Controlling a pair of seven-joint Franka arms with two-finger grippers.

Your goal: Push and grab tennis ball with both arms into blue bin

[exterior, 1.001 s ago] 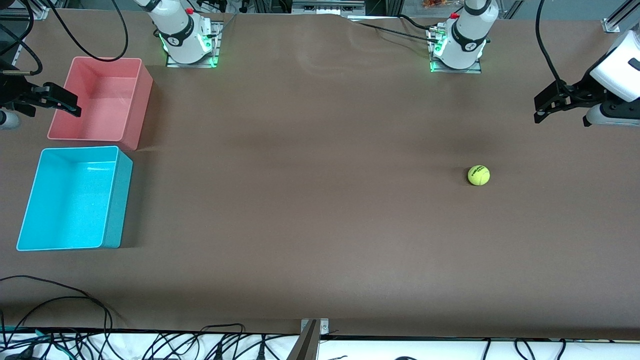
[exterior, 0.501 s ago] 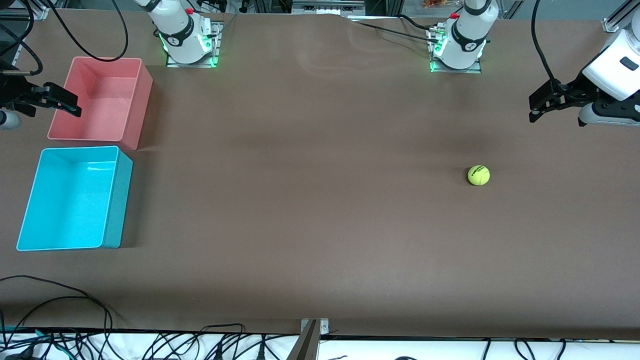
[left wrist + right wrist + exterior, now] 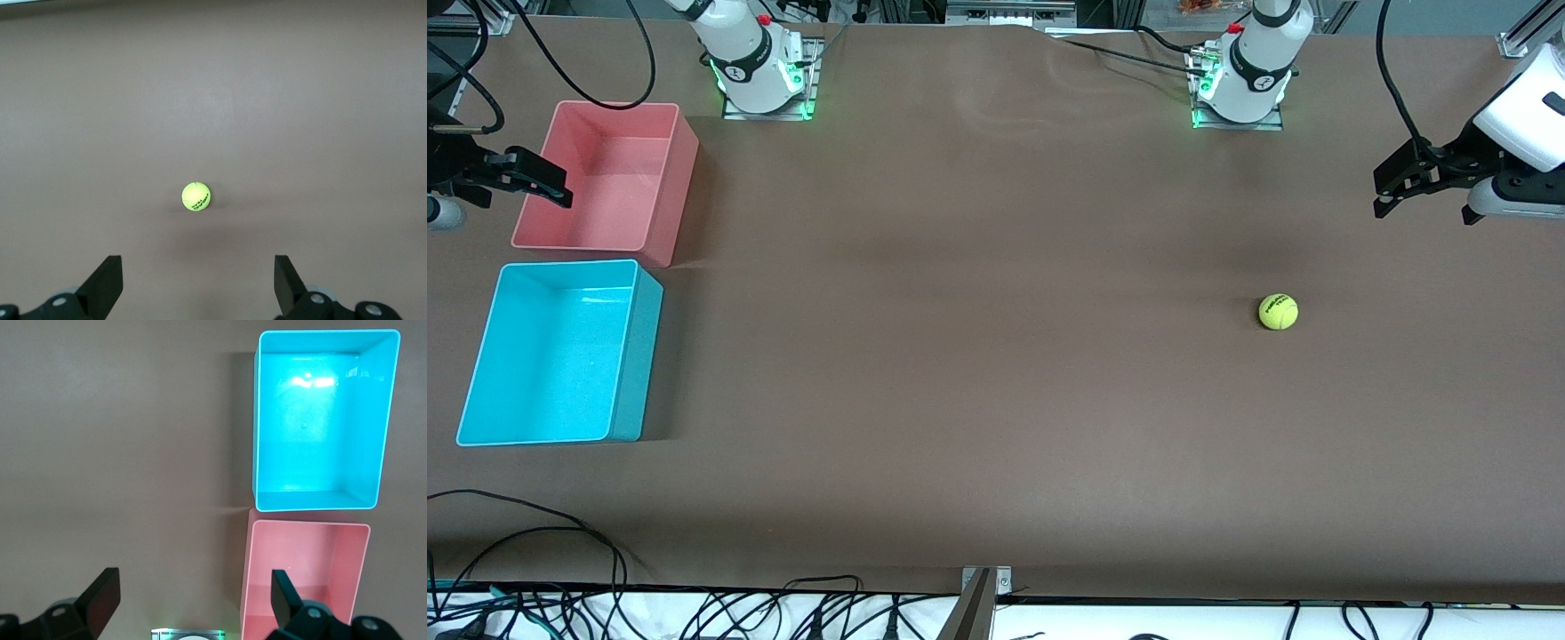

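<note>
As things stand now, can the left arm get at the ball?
Probably yes. The left gripper hangs open over bare table toward the left arm's end, and the ball lies alone on the table with nothing between them. In the left wrist view the ball sits ahead of the open fingers.

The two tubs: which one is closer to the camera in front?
The blue bin. It sits lower in the front view than the pink tub, which lies beside it, nearer to the robots' bases. Both are empty.
</note>
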